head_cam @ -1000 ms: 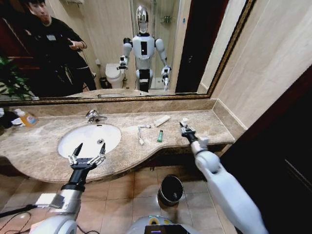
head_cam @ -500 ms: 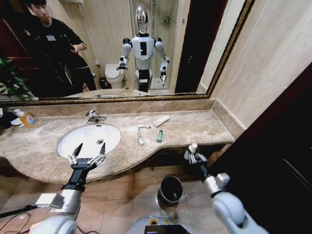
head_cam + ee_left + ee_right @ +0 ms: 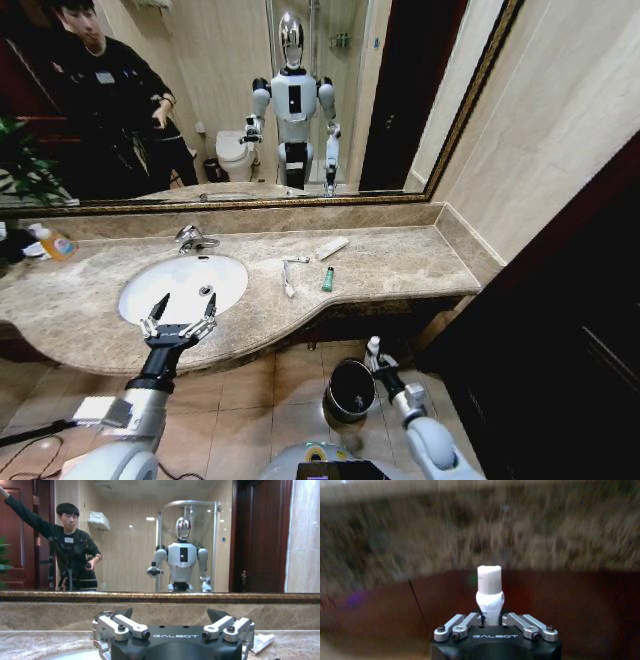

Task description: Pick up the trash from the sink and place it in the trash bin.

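Right gripper (image 3: 374,356): low, below the desk edge, just beside and to the right of the trash bin (image 3: 350,389). Fingers (image 3: 470,621) clamped together on the small white bottle (image 3: 489,592), white cap up and standing upright out of the gripper; in the head view the bottle (image 3: 372,347) sat near the bin's rim, not inside it.

Trash bin: small, round, black, shiny metal rim, on the tiled floor under the front of the desk.

Left gripper (image 3: 178,318): held over the front rim of the sink (image 3: 150,290), fingers (image 3: 116,623) spread wide apart, holding nothing.

Sink: white oval basin set in the beige marble desk (image 3: 400,265), chrome faucet (image 3: 190,238) at its back edge.

Items lying on the desk, right of the basin:
- white toothbrush (image 3: 288,280), nearest the basin;
- short white stick (image 3: 296,259), just behind the toothbrush;
- green stick (image 3: 327,279), right of the toothbrush and apart from it;
- flat white packet (image 3: 332,247), farther back near the wall; the left wrist view showed it (image 3: 261,642) past that gripper's fingers.

Bottle of orange liquid (image 3: 53,242): at the far left of the desk, well apart from the rest.

Mirror (image 3: 250,100): on the wall above the desk.
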### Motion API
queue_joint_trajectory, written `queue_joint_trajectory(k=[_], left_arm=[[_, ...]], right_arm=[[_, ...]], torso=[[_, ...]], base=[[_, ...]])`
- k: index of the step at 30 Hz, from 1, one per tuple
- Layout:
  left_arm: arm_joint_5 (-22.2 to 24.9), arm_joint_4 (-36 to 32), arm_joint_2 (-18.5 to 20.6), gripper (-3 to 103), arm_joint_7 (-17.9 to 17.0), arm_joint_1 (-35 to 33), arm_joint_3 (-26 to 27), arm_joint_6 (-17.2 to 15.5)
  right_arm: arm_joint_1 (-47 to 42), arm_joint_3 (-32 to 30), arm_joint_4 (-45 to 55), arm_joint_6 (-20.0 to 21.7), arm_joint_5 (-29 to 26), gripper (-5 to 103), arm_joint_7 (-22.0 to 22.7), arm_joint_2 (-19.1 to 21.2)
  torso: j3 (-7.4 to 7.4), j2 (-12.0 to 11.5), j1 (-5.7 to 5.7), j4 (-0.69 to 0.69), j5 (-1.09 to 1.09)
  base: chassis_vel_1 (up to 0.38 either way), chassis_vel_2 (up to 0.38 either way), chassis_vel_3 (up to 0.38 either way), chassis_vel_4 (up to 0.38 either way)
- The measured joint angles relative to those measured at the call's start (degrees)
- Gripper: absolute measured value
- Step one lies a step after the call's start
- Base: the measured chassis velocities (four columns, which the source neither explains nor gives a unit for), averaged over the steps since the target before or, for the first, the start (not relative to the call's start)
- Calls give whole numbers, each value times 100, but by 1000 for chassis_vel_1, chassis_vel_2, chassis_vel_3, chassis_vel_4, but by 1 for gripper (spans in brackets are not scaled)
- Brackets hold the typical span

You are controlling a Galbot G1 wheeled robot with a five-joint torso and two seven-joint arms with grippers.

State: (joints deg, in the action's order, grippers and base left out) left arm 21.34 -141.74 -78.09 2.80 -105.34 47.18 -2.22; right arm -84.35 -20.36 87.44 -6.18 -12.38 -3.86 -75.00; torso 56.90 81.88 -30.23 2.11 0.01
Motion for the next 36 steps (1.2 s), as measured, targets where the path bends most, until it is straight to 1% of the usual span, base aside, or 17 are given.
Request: queue_joint_trajectory(k=[1,3,6,8,9,10,12,15,19,25,34,35,36], left_arm=[[0,0,0,100,0,0,0,0],[0,0,0,100,0,0,0,0],[0,0,0,100,0,0,0,0],[0,0,0,100,0,0,0,0],[0,0,0,100,0,0,0,0],[0,0,0,100,0,0,0,0],[0,0,0,100,0,0,0,0],[0,0,0,100,0,0,0,0],[0,0,0,100,0,0,0,0],[0,0,0,100,0,0,0,0],[0,1,0,100,0,0,0,0],[0,0,0,100,0,0,0,0],[0,1,0,100,0,0,0,0]], right_arm=[[240,-26,-538,-116,303,16,-20,-210],[327,-38,-715,-153,392,16,-21,-282],[768,-74,-1538,-262,805,16,-20,-659],[822,-74,-1638,-271,862,16,-20,-713],[920,-74,-1812,-295,951,16,-20,-807],[1101,-94,-2152,-342,1157,16,-16,-986],[1171,-98,-2293,-368,1229,16,-10,-1053],[1482,-147,-2923,-508,1535,16,1,-1267],[1700,-183,-3321,-549,1616,16,14,-1380],[1910,-258,-3638,-589,1638,16,78,-1412],[1919,-295,-3655,-588,1629,16,145,-1213],[1910,-285,-3646,-583,1634,13,204,-1189],[1907,-271,-3641,-571,1650,18,288,-1175]], torso=[[0,0,0,0,-2],[0,0,0,0,-1],[0,0,0,0,-3],[0,0,0,0,-2],[0,0,0,0,-1],[0,0,0,0,-2],[0,0,0,0,-2],[0,0,0,0,-3],[0,0,0,0,-2],[0,0,0,0,-2],[0,0,0,0,-2],[0,0,0,0,-2],[0,0,0,0,-2]], base=[[0,0,0,0],[0,0,0,0],[0,0,0,0],[0,0,0,0],[0,0,0,0],[0,0,0,0],[0,0,0,0],[0,0,0,0],[0,0,0,0],[0,0,0,0],[0,0,0,0],[0,0,0,0],[0,0,0,0]])
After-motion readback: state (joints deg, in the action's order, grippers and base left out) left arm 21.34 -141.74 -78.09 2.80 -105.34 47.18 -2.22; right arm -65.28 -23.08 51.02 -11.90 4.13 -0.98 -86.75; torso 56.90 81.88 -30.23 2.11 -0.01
